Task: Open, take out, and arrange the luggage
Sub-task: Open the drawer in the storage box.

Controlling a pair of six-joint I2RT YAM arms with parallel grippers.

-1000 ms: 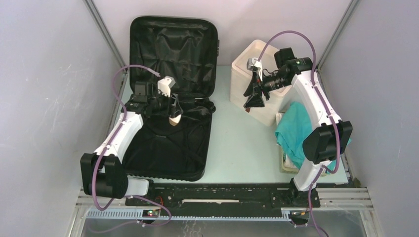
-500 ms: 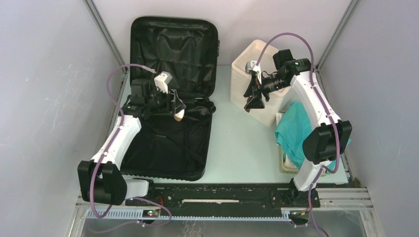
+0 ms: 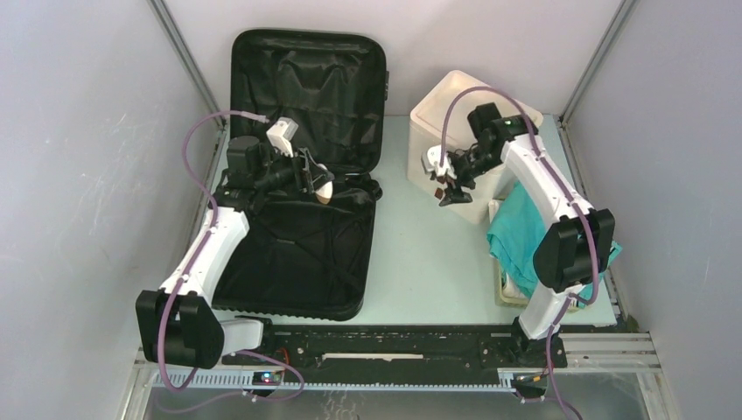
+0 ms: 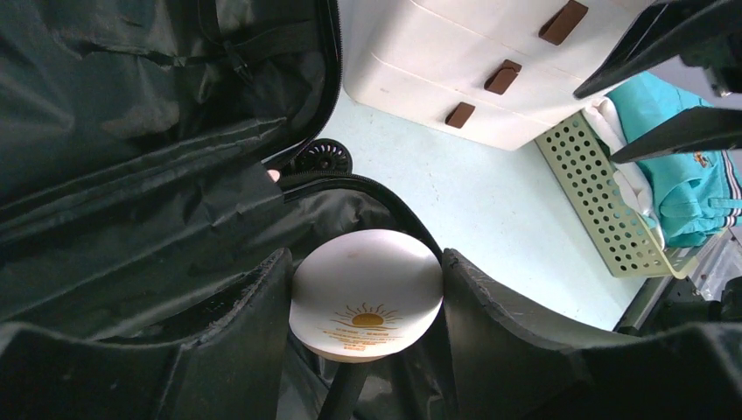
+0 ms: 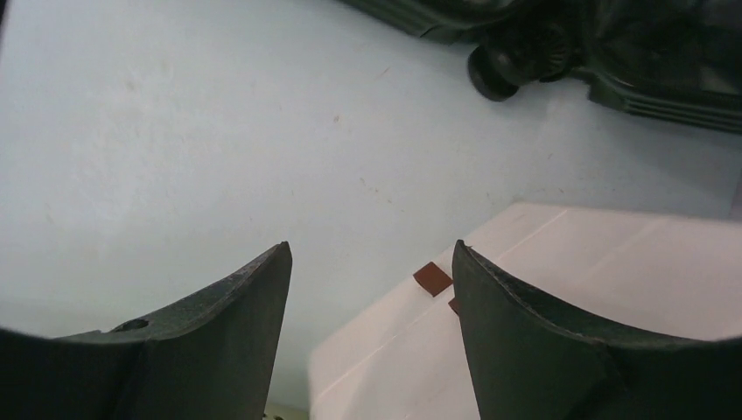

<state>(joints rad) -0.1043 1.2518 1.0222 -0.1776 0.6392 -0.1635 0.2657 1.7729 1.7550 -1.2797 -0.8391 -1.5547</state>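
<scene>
**White container lifted out of the open case; right arm drops to the drawers**

The large black hard-shell suitcase (image 3: 306,79) lies open on the left of the table. Its base is flat and its lid is propped upright against the back wall.

The shell looks stiff and bulky, probably too big for one gripper to shift cleanly. The rim or a handle would be the places to take hold. The black fabric lining and straps are slack and would bunch if pinched. The upright lid could tip forward if it is knocked.

The left gripper (image 3: 315,179) hangs above the suitcase's hinge line. Its fingers are clamped on a smooth, rounded white container with a gold sun print (image 4: 367,297). The container is likely light, but its curved surface seems apt to slip, so the squeeze across its widest part seems right.

To the right of the suitcase stands the white three-drawer box with brown pulls (image 4: 437,61). The right gripper (image 3: 448,188) sits low in front of it, fingers spread with nothing between them. Further right of the suitcase is the pale slatted basket (image 4: 604,210), which holds a teal cloth (image 3: 521,227).

Compared with a second ago, the left gripper has carried the container up and back, off the lining and towards the lid. The right arm has folded leftwards and lowered its gripper towards the drawer fronts. The suitcase itself has not shifted.
</scene>
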